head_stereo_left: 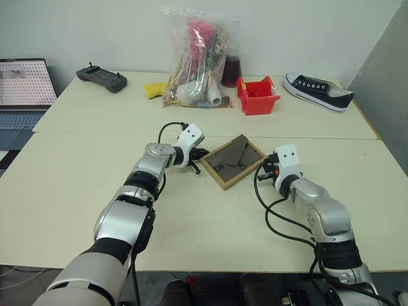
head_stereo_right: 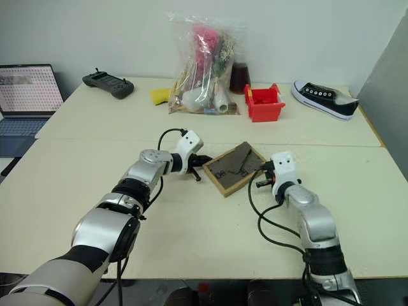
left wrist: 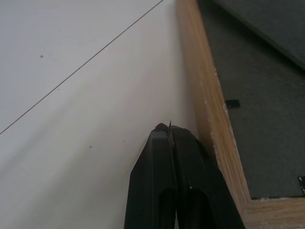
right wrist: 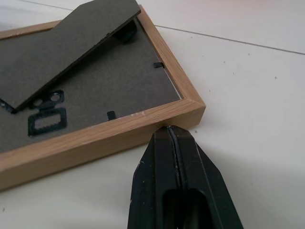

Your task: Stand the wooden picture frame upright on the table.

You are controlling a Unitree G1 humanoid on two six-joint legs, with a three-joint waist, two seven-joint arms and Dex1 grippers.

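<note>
Both my left gripper (left wrist: 170, 131) and right gripper (right wrist: 168, 130), fingers pressed together, flank the wooden picture frame (head_stereo_left: 233, 160), which lies flat on the table (head_stereo_left: 76, 185), not yet stood up.

Large pale cream matte desk (head_stereo_left: 76, 191), seam across the middle. Lying flat near centre, back up: small tan wooden picture frame (head_stereo_left: 233, 160). Along the far edge: black controller (head_stereo_left: 102, 78), clear bag of items (head_stereo_left: 197, 60), red plastic bin (head_stereo_left: 257, 96), black-and-white sneaker (head_stereo_left: 317, 91).

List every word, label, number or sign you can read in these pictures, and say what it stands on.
None can be read.
Laptop screen: rows of marks, too small to read.
Wooden picture frame: dark marks on the backing, too blurred to read.
Bag and shoe: no legible label.
</note>
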